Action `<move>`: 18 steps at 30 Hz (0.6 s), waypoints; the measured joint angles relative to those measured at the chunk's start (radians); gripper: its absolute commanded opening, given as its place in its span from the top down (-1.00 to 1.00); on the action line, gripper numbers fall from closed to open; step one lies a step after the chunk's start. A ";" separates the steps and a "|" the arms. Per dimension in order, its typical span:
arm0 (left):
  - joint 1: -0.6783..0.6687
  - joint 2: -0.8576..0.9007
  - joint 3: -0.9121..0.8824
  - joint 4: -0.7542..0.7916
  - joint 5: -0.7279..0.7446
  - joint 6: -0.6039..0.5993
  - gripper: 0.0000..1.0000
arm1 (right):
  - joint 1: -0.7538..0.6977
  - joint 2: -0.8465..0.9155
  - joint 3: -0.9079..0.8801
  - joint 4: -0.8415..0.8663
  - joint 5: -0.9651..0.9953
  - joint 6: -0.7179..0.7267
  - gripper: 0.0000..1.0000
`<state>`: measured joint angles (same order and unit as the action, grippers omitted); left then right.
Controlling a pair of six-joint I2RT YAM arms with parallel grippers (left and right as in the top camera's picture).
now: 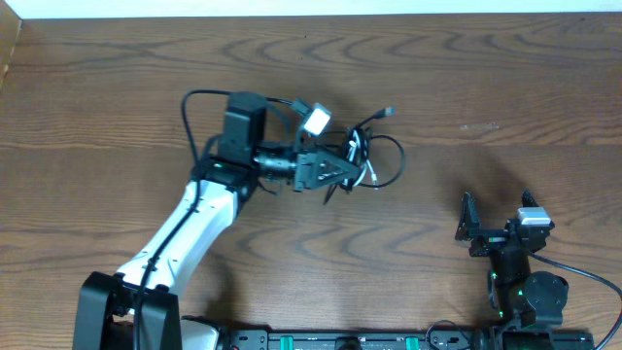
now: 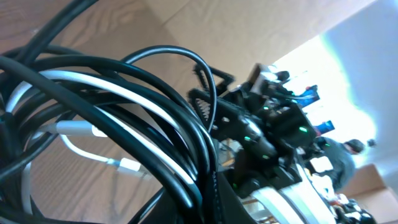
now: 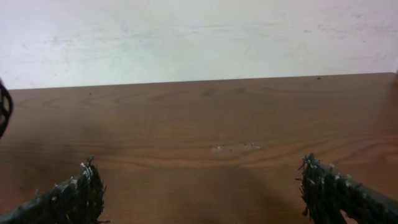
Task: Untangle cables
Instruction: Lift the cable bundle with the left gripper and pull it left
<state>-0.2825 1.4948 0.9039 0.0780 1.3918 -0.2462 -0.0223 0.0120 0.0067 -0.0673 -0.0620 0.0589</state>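
Item: cables (image 1: 374,156), one tangled clump near the middle of the table (image 1: 505,78), left of centre-right.
- Black cords (image 2: 155,124): several loops overlapping. I cannot count them or follow any single one.
- White cord (image 2: 93,87): threaded among the black loops, long stretches in plain sight.
- One plug (image 1: 389,113) sticks out at the clump's far edge; white connector ends also show.

Item: left gripper (image 1: 348,171), buried in the clump. Its wrist view is half filled with cord and its fingertips are out of sight, so I cannot tell whether it grips anything.

Item: right gripper (image 3: 199,168), near the table's front right, well apart from the clump. Its fingers (image 3: 68,193) are spread wide over bare wood, with only their tips in frame.
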 measured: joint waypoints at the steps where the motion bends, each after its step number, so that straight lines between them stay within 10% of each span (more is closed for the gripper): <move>1: 0.023 0.000 0.000 -0.001 0.032 0.013 0.85 | 0.000 0.000 0.000 0.000 0.000 0.000 -0.98; 11: 0.114 0.000 0.000 -0.001 0.099 -0.047 0.85 | 0.000 0.000 0.000 0.000 0.000 0.000 -0.99; 18: 0.105 0.000 0.000 -0.002 -0.144 -0.321 0.85 | 0.000 0.000 0.000 0.000 0.000 0.000 -0.99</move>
<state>-0.1772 1.4948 0.9039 0.0757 1.2476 -0.5671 -0.0223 0.0120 0.0067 -0.0673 -0.0616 0.0589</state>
